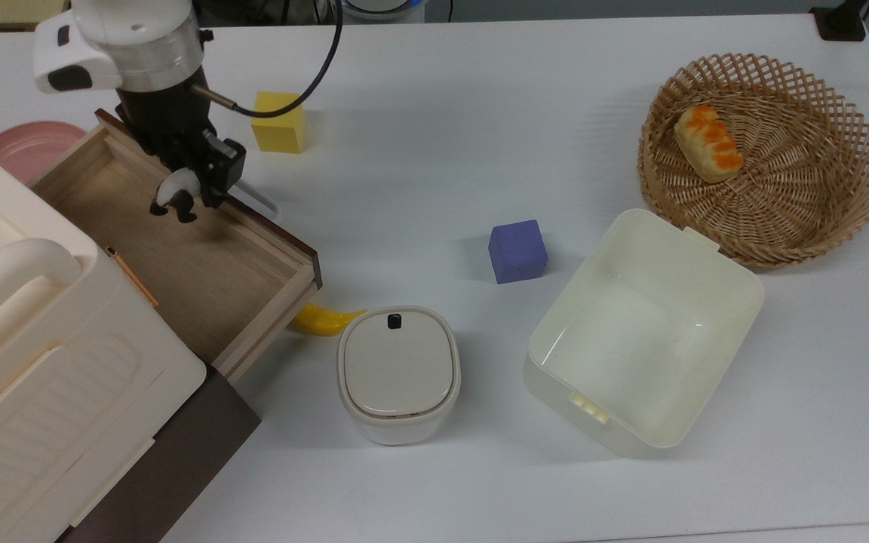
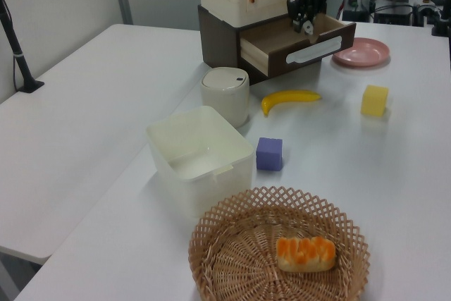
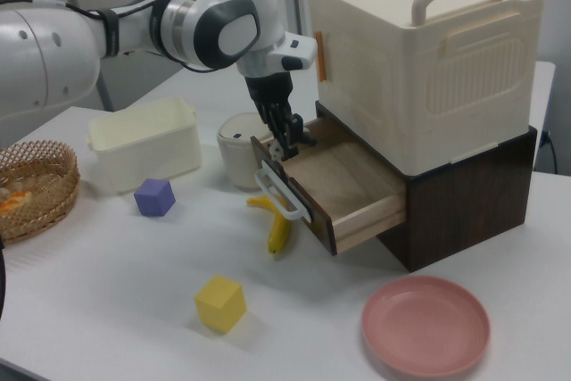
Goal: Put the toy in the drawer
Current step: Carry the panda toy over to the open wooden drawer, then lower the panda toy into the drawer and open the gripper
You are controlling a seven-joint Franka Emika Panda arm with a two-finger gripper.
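The toy, a tiny black-and-white panda figurine, hangs in my gripper, which is shut on it. It hovers over the open drawer, a shallow light-wood tray with a dark brown front edge and a white handle, just inside that front edge. In the left view the gripper holds the toy above the drawer. In the right view the gripper sits over the drawer near its handle.
A yellow cube, purple cube, yellow banana, lidded white canister, cream bin and a wicker basket with bread stand on the white table. A pink plate lies beside the cabinet.
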